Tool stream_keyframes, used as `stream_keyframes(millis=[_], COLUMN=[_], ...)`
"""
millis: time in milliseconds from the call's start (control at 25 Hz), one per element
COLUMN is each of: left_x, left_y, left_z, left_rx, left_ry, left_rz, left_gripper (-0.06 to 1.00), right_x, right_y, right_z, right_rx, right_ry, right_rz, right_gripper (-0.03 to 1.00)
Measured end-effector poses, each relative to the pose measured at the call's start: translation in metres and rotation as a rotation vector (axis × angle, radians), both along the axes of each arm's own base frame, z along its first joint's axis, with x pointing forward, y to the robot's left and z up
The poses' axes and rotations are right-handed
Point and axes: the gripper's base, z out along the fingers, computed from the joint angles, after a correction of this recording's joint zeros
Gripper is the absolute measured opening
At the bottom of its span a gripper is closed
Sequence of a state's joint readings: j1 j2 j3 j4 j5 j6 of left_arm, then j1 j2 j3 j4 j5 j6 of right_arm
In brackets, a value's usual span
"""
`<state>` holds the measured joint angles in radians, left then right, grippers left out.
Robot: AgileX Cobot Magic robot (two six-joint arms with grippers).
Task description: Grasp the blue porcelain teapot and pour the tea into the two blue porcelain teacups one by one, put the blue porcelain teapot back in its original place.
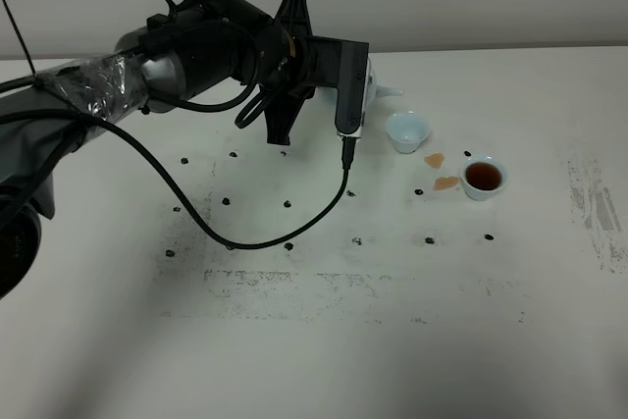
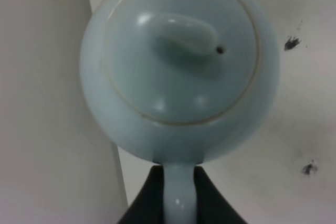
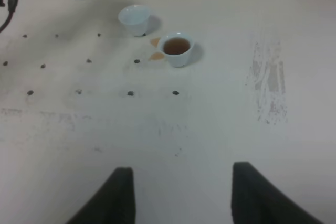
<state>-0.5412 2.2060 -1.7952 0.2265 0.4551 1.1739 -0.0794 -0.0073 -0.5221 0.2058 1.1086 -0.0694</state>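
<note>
Blue porcelain teapot (image 2: 178, 77): near the empty teacup (image 1: 408, 130), long axis running handle-to-spout with spout toward that cup; left tool (image 2: 177, 176) closed tight on its loop handle; right tool (image 3: 181, 198) wide open, holding nothing.

table (image 1: 324, 360) open near edge, cable (image 1: 240, 246) left, teacups (image 1: 408, 130) far right

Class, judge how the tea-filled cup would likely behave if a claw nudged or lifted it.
The filled cup looks glossy, so it probably slips in a grip. It is small, handleless and tapers downward, so a push may tip it. It holds tea, with drops lying beside it, so jolts would likely spill more.
</note>
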Motion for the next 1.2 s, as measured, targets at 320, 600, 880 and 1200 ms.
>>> stream_keyframes(millis=[320,600,880,1200], left_x=[0.012,0.017,0.019,0.015], left_y=[-0.004,-0.005,-0.005,-0.013], left_z=[-0.022,-0.023,-0.021,-0.020], left_rx=[0.039,0.069,0.079,0.140], left_ry=[-0.013,-0.056,-0.084,-0.118], left_rz=[-0.017,-0.039,-0.054,-0.145], left_gripper=[0.07,0.07,0.07,0.07], right_x=[0.000,0.000,0.000,0.000], right_y=[0.000,0.000,0.000,0.000], right_z=[0.000,0.000,0.000,0.000], right_rx=[0.000,0.000,0.000,0.000], right_ry=[0.000,-0.001,-0.002,-0.002], right_rz=[0.000,0.000,0.000,0.000], right_gripper=[0.45,0.45,0.45,0.45])
